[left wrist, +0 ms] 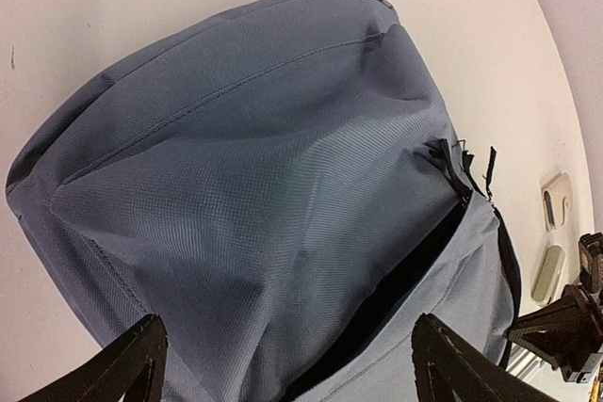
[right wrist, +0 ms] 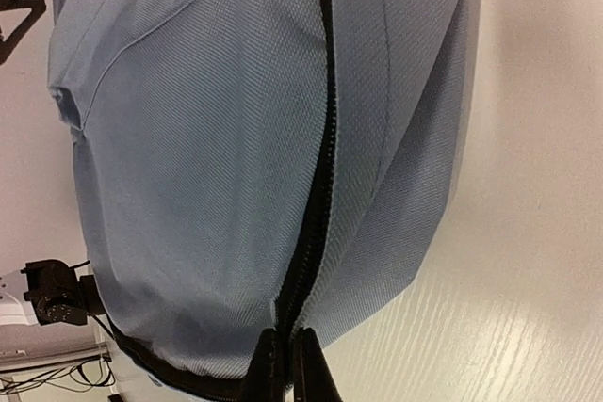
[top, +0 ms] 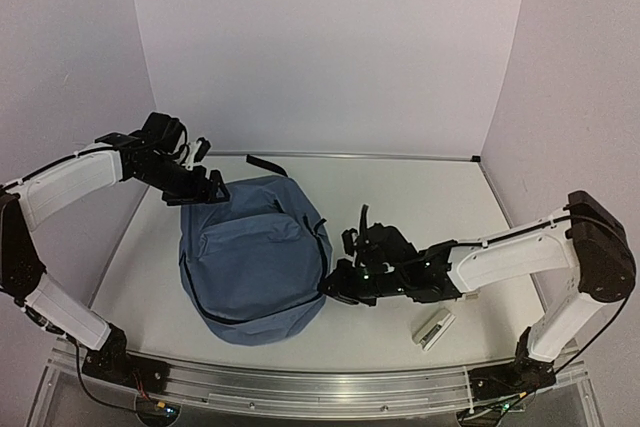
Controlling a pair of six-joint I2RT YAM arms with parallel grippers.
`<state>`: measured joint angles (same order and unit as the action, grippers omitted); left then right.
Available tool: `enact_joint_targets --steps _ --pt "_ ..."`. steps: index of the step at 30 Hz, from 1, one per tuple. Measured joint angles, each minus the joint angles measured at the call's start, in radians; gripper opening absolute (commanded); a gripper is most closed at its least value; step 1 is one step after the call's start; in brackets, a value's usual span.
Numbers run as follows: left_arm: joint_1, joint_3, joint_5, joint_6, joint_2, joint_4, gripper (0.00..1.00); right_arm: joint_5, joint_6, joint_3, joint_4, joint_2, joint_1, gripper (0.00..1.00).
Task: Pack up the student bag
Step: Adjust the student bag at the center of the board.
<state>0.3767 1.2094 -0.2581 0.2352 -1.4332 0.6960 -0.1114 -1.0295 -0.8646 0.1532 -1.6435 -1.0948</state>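
The student bag [top: 255, 262], a large dusty-blue backpack, lies on the left half of the table, and its black zipper [right wrist: 320, 185] runs down its side. My right gripper [top: 335, 287] sits at the bag's right edge. In the right wrist view its fingers [right wrist: 287, 355] are pinched together on the zipper seam at the bag's lower end. My left gripper [top: 215, 190] hovers at the bag's upper left corner. Its jaws [left wrist: 292, 355] stand wide open over the fabric, above a dark gap [left wrist: 405, 280] in the zipper opening, holding nothing.
A small pale flat object [top: 433, 328] lies on the table to the right of the bag, under the right arm; the left wrist view shows two pale pieces [left wrist: 556, 200] there. A black strap [top: 265, 163] trails behind the bag. Walls close in on three sides.
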Motion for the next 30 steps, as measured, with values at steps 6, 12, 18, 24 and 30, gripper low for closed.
enact_joint_targets --steps 6,12,18,24,30 --pt "0.000 -0.024 -0.041 0.002 0.074 -0.021 0.92 -0.010 0.139 -0.012 -0.073 0.005 0.114 0.00" --pt "0.000 -0.023 -0.078 0.022 0.107 -0.014 0.92 0.013 0.387 -0.163 -0.212 -0.034 0.394 0.00" --pt "0.000 -0.015 -0.100 0.046 0.102 0.003 0.92 0.025 0.547 -0.420 -0.275 -0.198 0.597 0.23" --pt "0.000 -0.021 -0.140 0.083 0.066 -0.021 0.90 0.074 0.605 -0.510 -0.331 -0.223 0.655 0.44" --pt "0.000 -0.076 -0.178 0.135 0.003 -0.116 0.78 0.043 0.593 -0.416 -0.369 -0.091 0.639 0.47"
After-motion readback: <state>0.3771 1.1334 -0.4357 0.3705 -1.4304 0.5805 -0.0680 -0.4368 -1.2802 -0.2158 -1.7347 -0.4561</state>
